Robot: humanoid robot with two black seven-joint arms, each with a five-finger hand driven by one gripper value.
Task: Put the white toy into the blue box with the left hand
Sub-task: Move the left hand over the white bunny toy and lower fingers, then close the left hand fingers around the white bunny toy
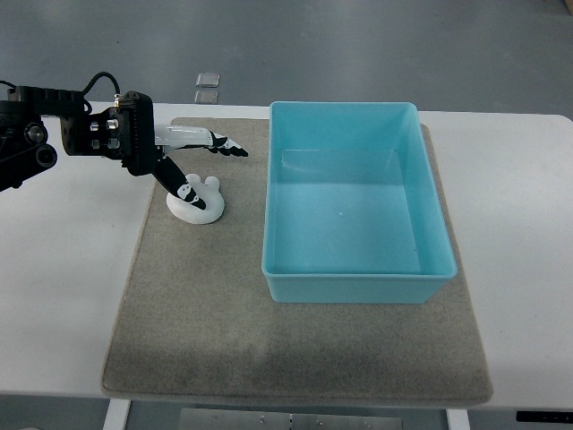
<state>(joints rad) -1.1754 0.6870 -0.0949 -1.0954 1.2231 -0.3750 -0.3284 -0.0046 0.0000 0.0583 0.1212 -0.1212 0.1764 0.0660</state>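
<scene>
Item: white toy (196,204), lying on the grey mat (224,340) left of centre in the frame, just left of the blue box (358,278) and apart from it; the box, at centre right, shows nothing inside. Left hand (183,161), entering from the upper left, sits over the toy with fingers (224,143) spread apart, one lower finger at or touching its top, no closed grasp visible. Status: early; gripping, lifting, carrying rightward and release into the box all remain.

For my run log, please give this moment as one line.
left hand: open, over white toy | toy: on mat | blue box: empty
</scene>
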